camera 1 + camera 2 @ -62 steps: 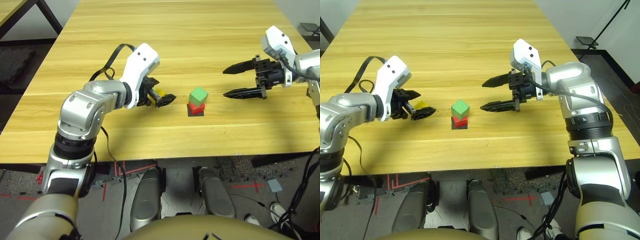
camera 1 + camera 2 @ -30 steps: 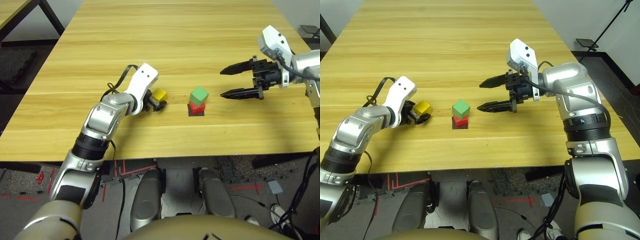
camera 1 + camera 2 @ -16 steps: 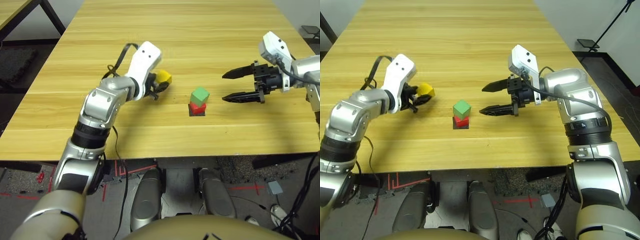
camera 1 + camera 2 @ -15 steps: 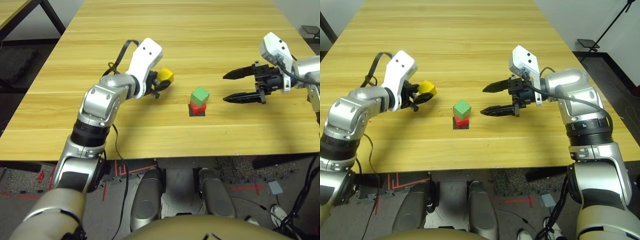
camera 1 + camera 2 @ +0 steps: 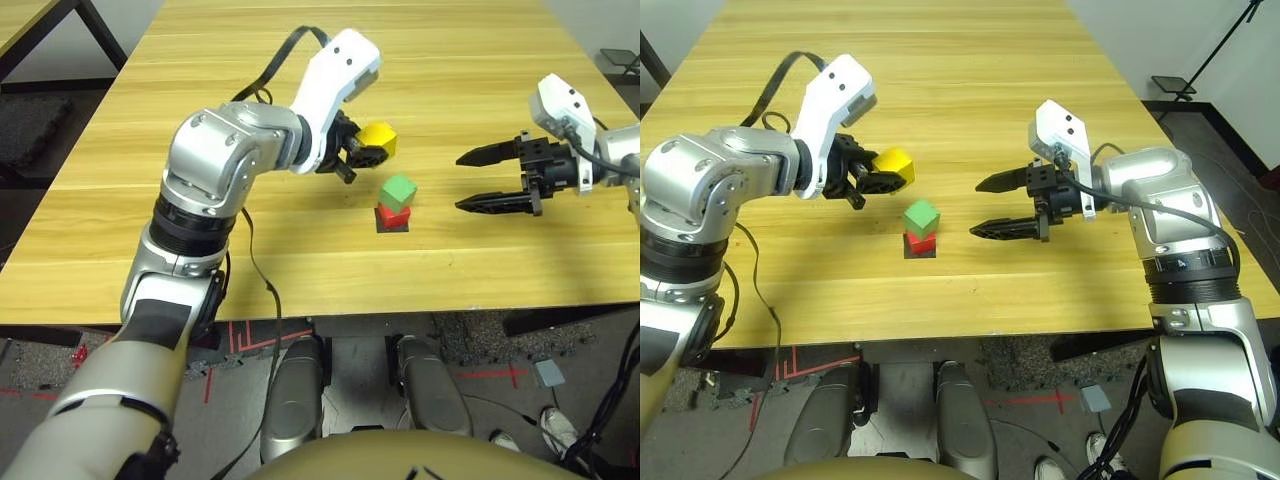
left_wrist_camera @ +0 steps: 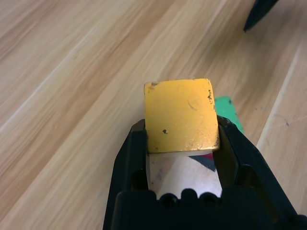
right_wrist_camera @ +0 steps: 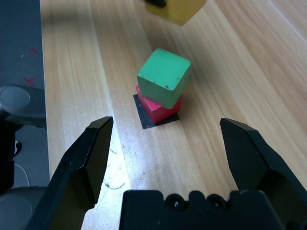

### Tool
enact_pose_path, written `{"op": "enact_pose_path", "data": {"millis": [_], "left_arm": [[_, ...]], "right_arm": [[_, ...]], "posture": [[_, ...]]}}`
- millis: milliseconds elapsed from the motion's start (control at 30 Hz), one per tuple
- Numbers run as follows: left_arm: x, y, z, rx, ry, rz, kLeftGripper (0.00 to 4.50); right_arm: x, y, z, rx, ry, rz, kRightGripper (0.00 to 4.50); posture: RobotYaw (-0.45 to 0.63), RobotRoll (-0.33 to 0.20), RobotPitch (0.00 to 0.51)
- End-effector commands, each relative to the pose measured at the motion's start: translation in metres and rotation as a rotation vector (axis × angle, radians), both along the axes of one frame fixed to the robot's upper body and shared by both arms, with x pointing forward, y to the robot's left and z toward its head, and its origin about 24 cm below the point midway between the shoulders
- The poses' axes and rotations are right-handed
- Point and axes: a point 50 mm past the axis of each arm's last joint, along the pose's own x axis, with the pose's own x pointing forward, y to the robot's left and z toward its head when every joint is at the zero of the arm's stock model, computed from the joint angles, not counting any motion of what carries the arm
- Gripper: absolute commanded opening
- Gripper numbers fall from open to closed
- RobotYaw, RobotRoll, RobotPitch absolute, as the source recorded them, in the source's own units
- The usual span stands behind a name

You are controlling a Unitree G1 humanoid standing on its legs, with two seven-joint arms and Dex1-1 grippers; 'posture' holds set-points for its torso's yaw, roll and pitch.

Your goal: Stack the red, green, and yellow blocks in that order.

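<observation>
Two cubes are stacked near the table's (image 5: 300, 60) middle: the green block (image 5: 398, 192) sits on the red block (image 5: 392, 216), turned a little askew, over a black patch (image 5: 392, 225). The left gripper (image 5: 362, 150) is clenched on the yellow block (image 5: 378, 140), held in the air just left and far of the stack. The right gripper (image 5: 487, 180) waits spread wide to the right.
</observation>
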Motion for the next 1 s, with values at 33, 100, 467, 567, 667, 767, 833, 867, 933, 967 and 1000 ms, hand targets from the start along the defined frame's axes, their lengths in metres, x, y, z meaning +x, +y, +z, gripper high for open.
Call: {"op": "enact_pose_path", "data": {"millis": [33, 100, 467, 567, 667, 767, 833, 867, 933, 967, 1000], "left_arm": [[-0.005, -0.008, -0.004, 0.018, 0.005, -0.039, 1.94], [-0.005, -0.012, -0.006, 0.022, 0.008, -0.052, 1.94], [-0.011, -0.029, -0.01, 0.007, 0.039, -0.11, 1.94], [-0.009, -0.03, -0.017, 0.003, 0.049, -0.105, 1.94], [-0.006, -0.03, -0.021, 0.003, 0.053, -0.103, 1.94], [-0.003, -0.031, -0.024, 0.008, 0.041, -0.102, 1.94], [0.0, -0.031, -0.024, 0.005, 0.033, -0.1, 1.94], [0.001, -0.032, -0.023, 0.003, 0.027, -0.099, 1.94], [0.003, -0.031, -0.023, 0.004, 0.017, -0.098, 1.94], [0.004, -0.031, -0.023, 0.006, 0.013, -0.099, 1.94], [0.004, -0.031, -0.023, 0.007, 0.01, -0.102, 1.94]], "right_arm": [[-0.002, 0.0, 0.004, 0.015, -0.014, -0.004, 4.5], [-0.003, -0.001, 0.004, 0.012, -0.015, -0.008, 4.5], [-0.003, -0.001, 0.005, 0.009, -0.01, -0.012, 4.5], [-0.004, -0.001, 0.004, 0.009, -0.008, -0.013, 4.5], [-0.004, -0.001, 0.005, 0.01, -0.009, -0.016, 4.5], [-0.005, -0.001, 0.005, 0.01, -0.009, -0.017, 4.5], [-0.006, -0.001, 0.004, 0.013, -0.006, -0.018, 4.5], [-0.007, 0.0, 0.004, 0.015, -0.006, -0.019, 4.5], [-0.007, 0.0, 0.004, 0.017, -0.005, -0.022, 4.5], [-0.008, -0.001, 0.003, 0.017, -0.004, -0.025, 4.5], [-0.008, -0.001, 0.003, 0.018, -0.004, -0.027, 4.5]], "posture": [[0.19, -0.039, 0.143], [0.19, -0.04, 0.145], [0.18, -0.039, 0.158], [0.17, -0.044, 0.158], [0.16, -0.044, 0.155], [0.15, -0.046, 0.153], [0.15, -0.044, 0.151], [0.14, -0.044, 0.151], [0.14, -0.043, 0.149], [0.14, -0.043, 0.149], [0.14, -0.042, 0.148]]}}
